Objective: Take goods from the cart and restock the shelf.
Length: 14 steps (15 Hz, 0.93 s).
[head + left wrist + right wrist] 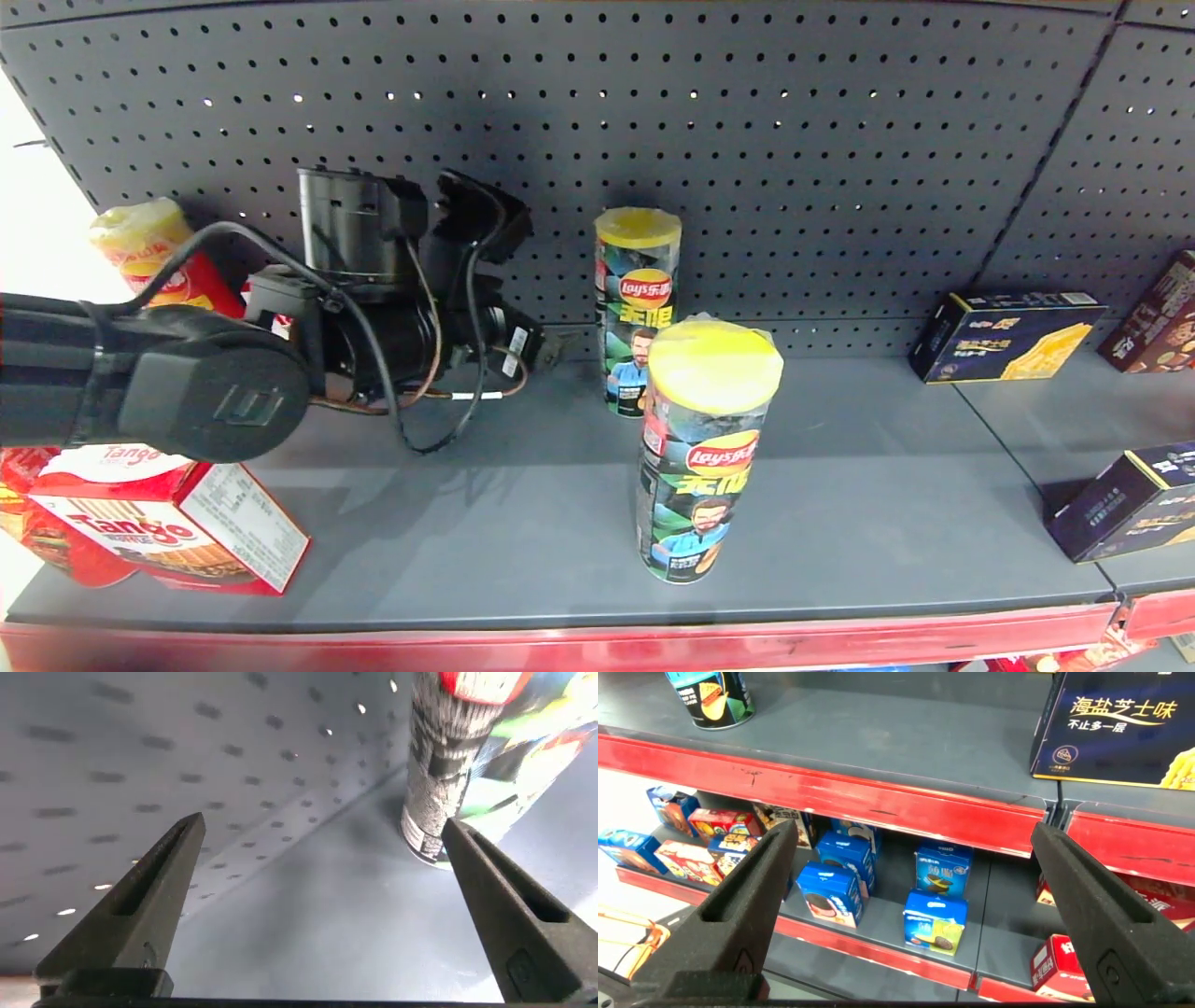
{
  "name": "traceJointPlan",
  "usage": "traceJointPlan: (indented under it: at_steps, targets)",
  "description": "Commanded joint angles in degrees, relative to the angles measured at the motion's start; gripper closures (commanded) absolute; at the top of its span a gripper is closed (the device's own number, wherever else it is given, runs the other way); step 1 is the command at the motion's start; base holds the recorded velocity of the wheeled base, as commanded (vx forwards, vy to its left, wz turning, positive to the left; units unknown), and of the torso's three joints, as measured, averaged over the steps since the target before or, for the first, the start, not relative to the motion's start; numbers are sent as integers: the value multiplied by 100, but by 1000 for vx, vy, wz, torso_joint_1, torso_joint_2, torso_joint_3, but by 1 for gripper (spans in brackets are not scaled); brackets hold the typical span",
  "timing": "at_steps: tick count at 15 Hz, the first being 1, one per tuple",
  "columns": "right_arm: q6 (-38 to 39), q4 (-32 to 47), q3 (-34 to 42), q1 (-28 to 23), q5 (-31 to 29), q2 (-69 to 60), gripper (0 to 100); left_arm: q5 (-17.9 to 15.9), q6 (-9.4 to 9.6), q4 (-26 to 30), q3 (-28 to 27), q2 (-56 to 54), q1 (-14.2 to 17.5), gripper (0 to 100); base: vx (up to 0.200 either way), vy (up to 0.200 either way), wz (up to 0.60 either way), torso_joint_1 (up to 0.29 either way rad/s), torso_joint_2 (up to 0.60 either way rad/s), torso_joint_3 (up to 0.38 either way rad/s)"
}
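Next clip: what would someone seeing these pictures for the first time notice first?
Two tall chip cans with yellow lids stand upright mid-shelf, the front can nearer the edge, the rear can by the pegboard. The left pincer sits open and empty just left of the rear can, above the grey shelf.

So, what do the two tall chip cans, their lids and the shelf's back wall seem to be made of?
The front chip can and rear chip can: probably cardboard tubes under a glossy printed wrap that catches light. The lids: likely thin yellow plastic, slightly see-through, wrinkled at the rim. The back wall: apparently sheet metal, painted matte dark grey, with regular punched holes.
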Motion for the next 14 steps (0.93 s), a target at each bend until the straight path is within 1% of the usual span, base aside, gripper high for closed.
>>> traceJointPlan:
  at_steps: [1, 2, 3, 4, 5, 6, 7, 8, 9, 10, 11, 12, 13, 14]
  targets:
    - [-2, -2, 0, 4, 3, 7, 0, 4, -149, -26, 452, -1031, -3, 0, 0, 0, 0, 0, 0, 0]
    - [-2, -2, 0, 4, 3, 7, 0, 4, -175, -26, 470, -1058, -3, 0, 0, 0, 0, 0, 0, 0]
    - [-2, -2, 0, -4, 3, 7, 0, 48, -623, -96, 988, -1866, -187, 0, 0, 0, 0, 0, 0, 0]
    - [-2, -2, 0, -4, 3, 7, 0, 110, -729, -210, 1296, -2288, -284, 0, 0, 0, 0, 0, 0, 0]
    - [-2, -2, 0, 4, 3, 7, 0, 136, -746, -333, 1630, -2666, -257, 0, 0, 0, 0, 0, 0, 0]
    - [-2, -2, 0, 4, 3, 7, 0, 110, -746, -430, 1841, -2921, -257, 0, 0, 0, 0, 0, 0, 0]
    - [-2, -2, 0, 4, 3, 7, 0, 84, -755, -641, 2491, -3756, -266, 0, 0, 0, 0, 0, 0, 0]
    - [-2, -2, 0, 4, 3, 7, 0, 66, -755, -615, 3098, -4749, -310, 0, 0, 0, 0, 0, 0, 0]
    - [-2, -2, 0, 4, 3, 7, 0, 66, -755, -509, 3493, -5514, -319, 0, 0, 0, 0, 0, 0, 0]
    - [-2, -2, 0, 4, 3, 7, 0, 66, -755, -289, 3722, -6182, -310, 0, 0, 0, 0, 0, 0, 0]
    - [-2, -2, 0, 4, 3, 7, 0, 66, -755, 97, 3854, -6779, -310, 0, 0, 0, 0, 0, 0, 0]
    - [-2, -2, 0, 4, 3, 7, 0, 48, -755, 1029, 3968, -7711, -205, 0, 0, 0, 0, 0, 0, 0]
    - [-2, -2, 0, 4, 3, 7, 0, 22, -931, 1398, 4196, -8247, 411, 0, 0, 0, 0, 0, 0, 0]
    - [-2, -2, 0, 4, 3, 7, 0, -75, -1071, 1310, 4469, -8370, 797, 0, 0, 0, 0, 0, 0, 0]
